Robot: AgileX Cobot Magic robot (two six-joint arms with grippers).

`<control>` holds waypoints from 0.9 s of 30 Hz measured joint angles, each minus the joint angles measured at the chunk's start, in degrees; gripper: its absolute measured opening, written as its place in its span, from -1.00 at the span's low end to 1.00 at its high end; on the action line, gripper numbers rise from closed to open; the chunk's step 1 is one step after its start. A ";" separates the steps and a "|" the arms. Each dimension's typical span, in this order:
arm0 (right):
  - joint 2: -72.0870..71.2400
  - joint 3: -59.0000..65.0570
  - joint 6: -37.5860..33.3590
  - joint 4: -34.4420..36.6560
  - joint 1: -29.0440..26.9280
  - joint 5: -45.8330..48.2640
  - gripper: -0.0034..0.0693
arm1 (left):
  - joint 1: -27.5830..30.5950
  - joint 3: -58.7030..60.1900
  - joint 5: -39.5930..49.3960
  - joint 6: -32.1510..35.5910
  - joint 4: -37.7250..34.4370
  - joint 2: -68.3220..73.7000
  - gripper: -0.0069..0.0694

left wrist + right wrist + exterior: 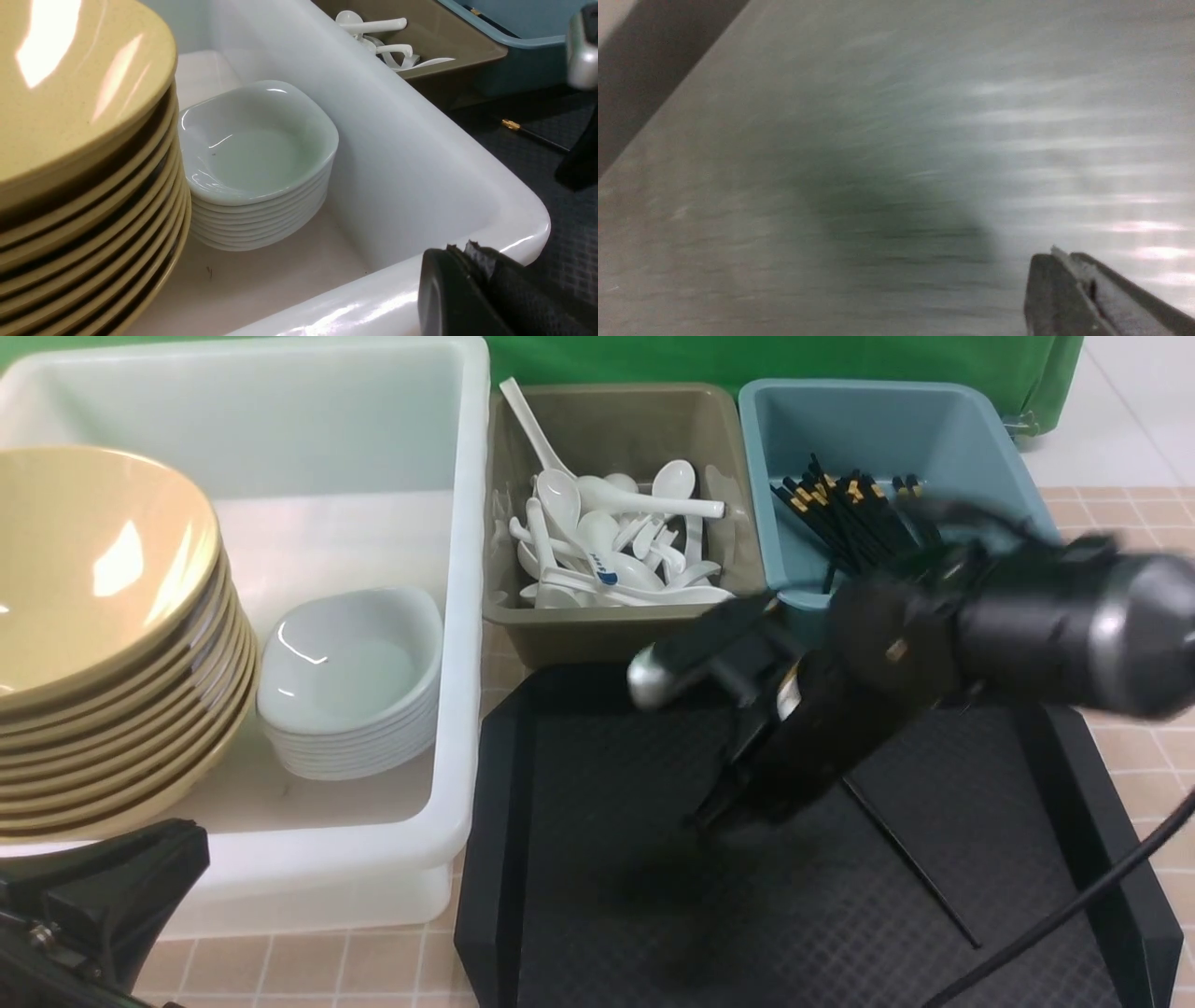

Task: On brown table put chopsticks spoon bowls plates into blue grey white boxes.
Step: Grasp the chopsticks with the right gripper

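A tan tiled counter carries everything, with a long green cloth-like panel across the far side. On its left sits the big white rectangular plastic box, and just beside it, nearer the middle, lies a black textured tray with raised edges. Beyond the tray stand a grey-brown plastic box and, to the right of that, a blue plastic box. Inside the white box, a tall stack of glossy yellow round dishes leans on its side at a tilt, next to a shorter stack of white rounded-square bowls. The dark right hand is over the tray, blurred in the front view; its tips nearly meet, and nothing shows between them. The dark left hand is near the white box's near rim, tips together and holding nothing. A loose heap of white spoons fills much of the grey-brown box, one handle reaching over its far left corner. Black chopsticks with gold bands lie bunched in the blue box. One thin black chopstick lies slantwise on the tray, partly hidden behind the right hand.
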 joint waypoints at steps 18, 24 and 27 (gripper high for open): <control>7.45 -0.94 -1.82 0.72 -10.60 1.17 -0.67 | 0.00 0.00 0.05 0.00 0.00 0.00 -0.81; -5.00 -0.27 -5.22 2.28 -9.92 -0.23 -0.74 | 0.00 0.00 -0.01 0.00 0.12 0.00 -0.81; -13.24 -0.35 -7.78 1.93 -10.04 -11.49 -0.80 | 0.00 0.00 -0.89 0.00 0.70 0.00 -0.81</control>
